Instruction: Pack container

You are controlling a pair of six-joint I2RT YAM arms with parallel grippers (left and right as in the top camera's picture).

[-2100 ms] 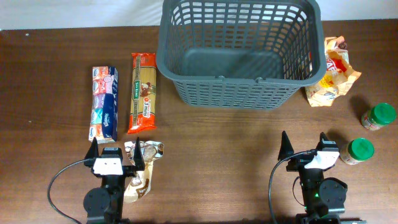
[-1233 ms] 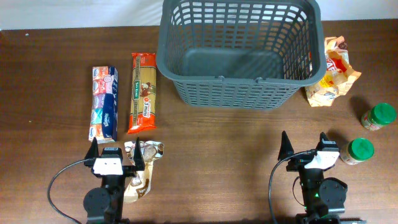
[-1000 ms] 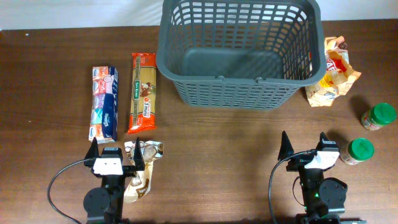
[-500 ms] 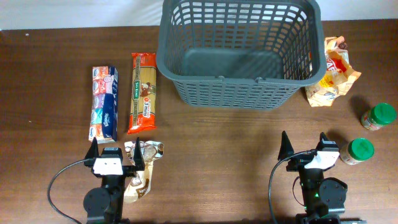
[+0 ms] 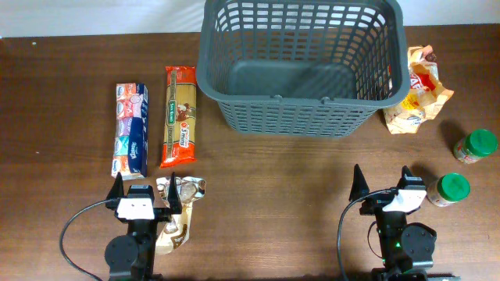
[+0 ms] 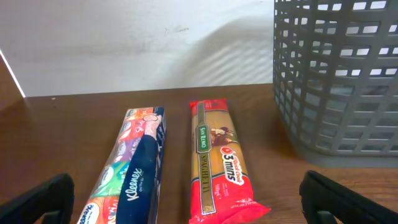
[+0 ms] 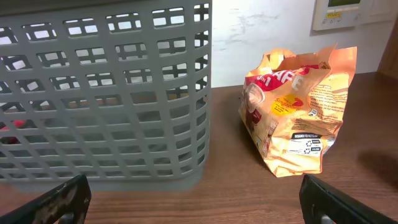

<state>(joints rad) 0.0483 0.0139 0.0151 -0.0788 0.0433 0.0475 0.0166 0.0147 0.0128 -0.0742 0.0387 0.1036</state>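
The container (image 5: 234, 31) is a large dark grey lattice basket at the back centre of the table, with nothing visible inside; its wall also fills the left wrist view's right side (image 6: 336, 74) and the right wrist view's left side (image 7: 106, 87). My left gripper (image 5: 145, 193) rests at the front left, open and holding nothing, aimed at a Kleenex tissue pack (image 6: 134, 168) and a red spaghetti packet (image 6: 221, 165). At the front right my right gripper (image 5: 383, 181) stands open, nothing between its fingers, facing the basket and an orange snack bag (image 7: 295, 118).
A crumpled silver-brown packet (image 5: 178, 211) lies by the left gripper. Two green-lidded jars (image 5: 451, 189) (image 5: 476, 145) stand at the right edge. Overhead, the tissue pack (image 5: 130, 129), spaghetti (image 5: 180, 115) and snack bag (image 5: 418, 90) flank the basket.
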